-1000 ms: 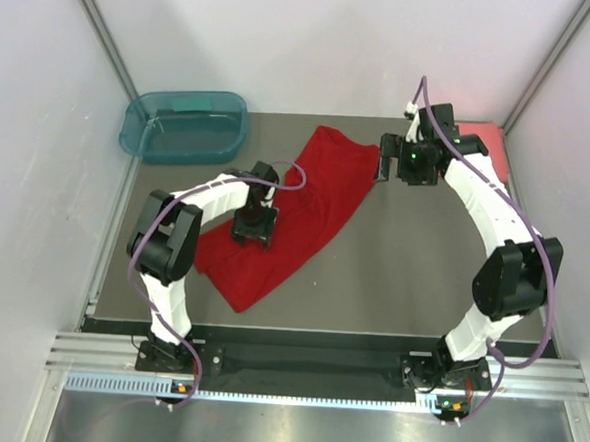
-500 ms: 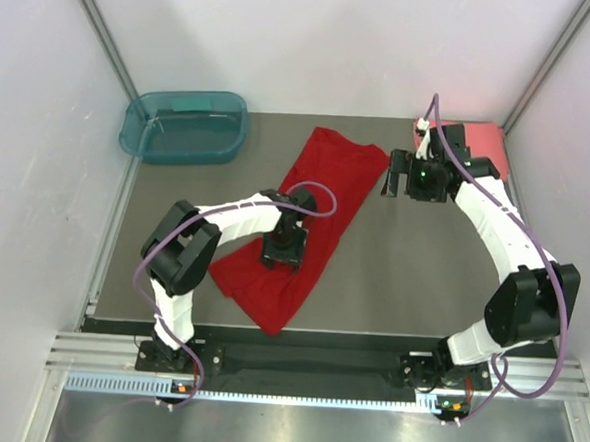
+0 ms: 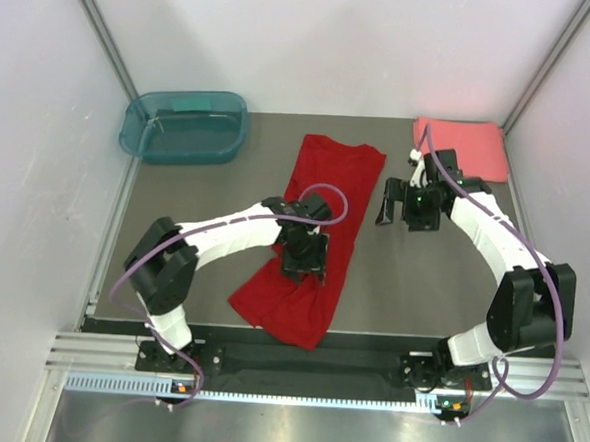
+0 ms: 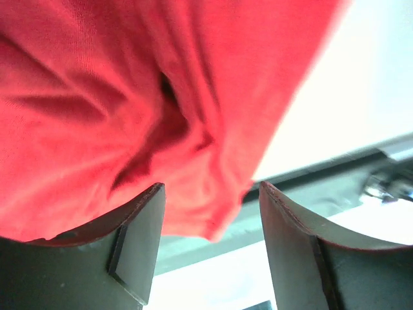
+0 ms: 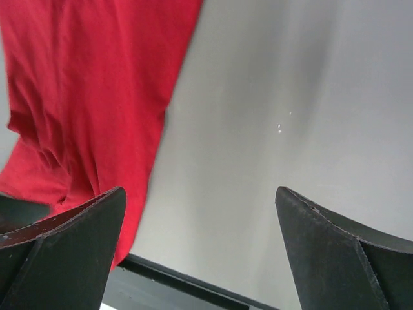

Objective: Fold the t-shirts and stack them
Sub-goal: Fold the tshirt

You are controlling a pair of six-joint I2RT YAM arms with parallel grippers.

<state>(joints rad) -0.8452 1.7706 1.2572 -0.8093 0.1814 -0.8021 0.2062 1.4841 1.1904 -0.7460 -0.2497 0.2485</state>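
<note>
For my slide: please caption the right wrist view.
Open right fingers above bare table, red t-shirt at left.
</note>
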